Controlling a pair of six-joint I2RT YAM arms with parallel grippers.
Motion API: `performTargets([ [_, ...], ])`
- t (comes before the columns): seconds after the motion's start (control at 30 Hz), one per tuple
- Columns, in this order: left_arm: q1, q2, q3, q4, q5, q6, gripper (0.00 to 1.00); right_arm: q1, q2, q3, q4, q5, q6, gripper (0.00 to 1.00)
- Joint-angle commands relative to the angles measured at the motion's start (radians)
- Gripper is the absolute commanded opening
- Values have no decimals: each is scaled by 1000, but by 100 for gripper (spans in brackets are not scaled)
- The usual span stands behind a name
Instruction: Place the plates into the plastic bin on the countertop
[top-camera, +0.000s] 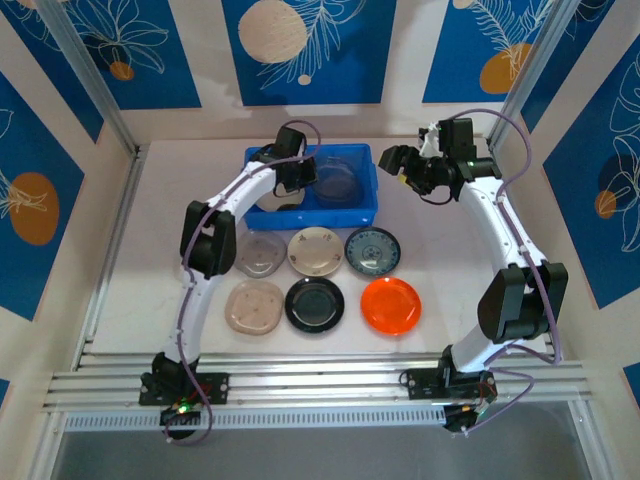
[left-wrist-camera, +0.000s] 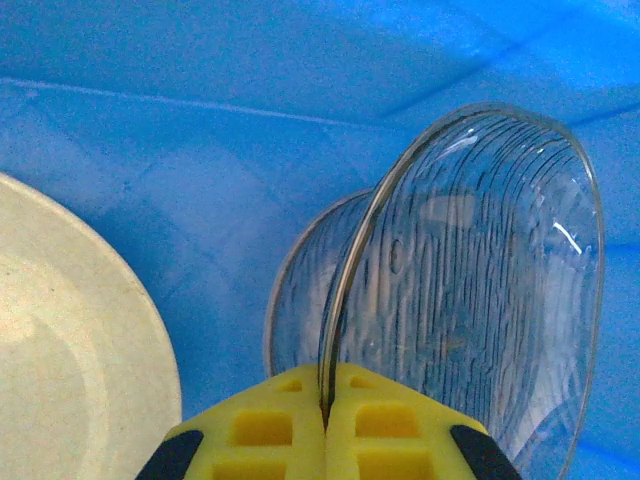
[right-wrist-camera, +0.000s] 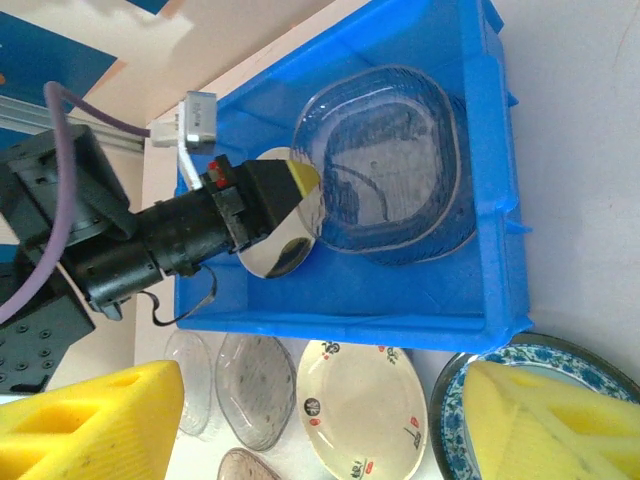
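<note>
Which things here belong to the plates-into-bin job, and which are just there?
Job: bright blue rectangular plastic bin; clear ribbed plate pinched in the left gripper; seven round plates on the pale countertop: two clear, beige, blue-patterned, pinkish, glossy black, orange-red.
Just there: aluminium rails; blue-patterned wall panels.

left arm (top-camera: 232, 195), right arm (top-camera: 497, 215): white links, black joints | cables (right-wrist-camera: 100, 120): purple | jaws: yellow, blocky
</note>
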Motion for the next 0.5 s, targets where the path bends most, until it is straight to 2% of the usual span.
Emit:
performTargets([
  [0.0, -10, 40, 66, -39, 5, -14, 0, -3, -40, -18, 0, -20, 10, 74],
  [0.1, -10, 72, 112, -72, 8, -11, 0, 1, -40, -17, -2, -16, 11, 74],
  [0.3, -13, 76, 129, -89, -4, -1, 35, 9, -40, -12, -7, -5, 9, 74],
  [0.47, -17, 61, 137, -113, -32, 22, 49, 22, -41, 4, -31, 34, -12, 74],
])
